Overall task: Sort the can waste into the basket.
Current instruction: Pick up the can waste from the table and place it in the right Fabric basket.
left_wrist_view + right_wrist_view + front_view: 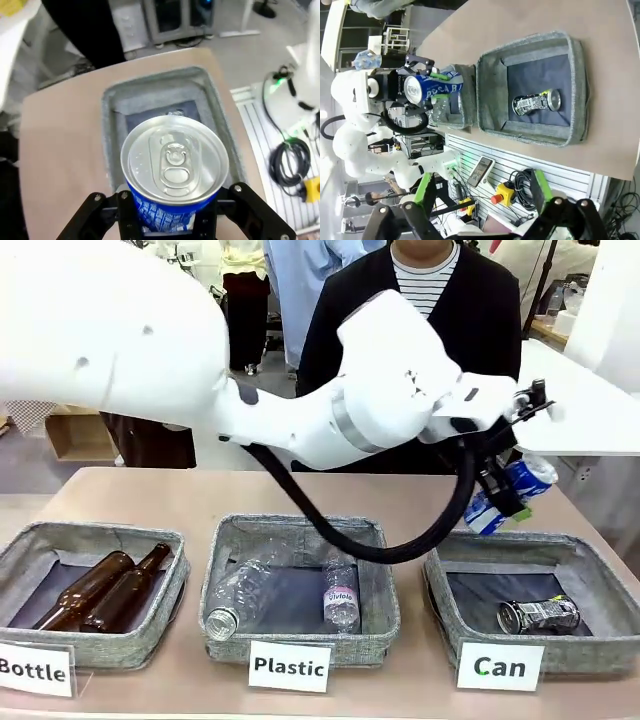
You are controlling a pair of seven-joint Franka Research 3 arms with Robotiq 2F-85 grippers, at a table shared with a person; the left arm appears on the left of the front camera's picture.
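Across the pale brown counter (pixel 410 495) from me stands a person in a dark jacket and a striped top (pixel 425 285). Three grey fabric baskets sit in a row near my side. My left arm reaches across the middle, and my left pincer (pixel 498 492) is squeezed tight on the blue and white drink can (pixel 510 493), which hangs tilted in the air just above the far left corner of the grey fabric basket with the white "Can" sign (pixel 595 585). From my left wrist I see the can's shiny round top and pull tab, with my black fingers (pixel 127 217) on both sides of it. The crushed silver and dark can (pixel 538 615) lies on its side on that basket's dark floor. My right pincer (pixel 482 192) holds nothing, and its green-padded fingers (pixel 422 192) are spread wide, high off to the side of that same basket.
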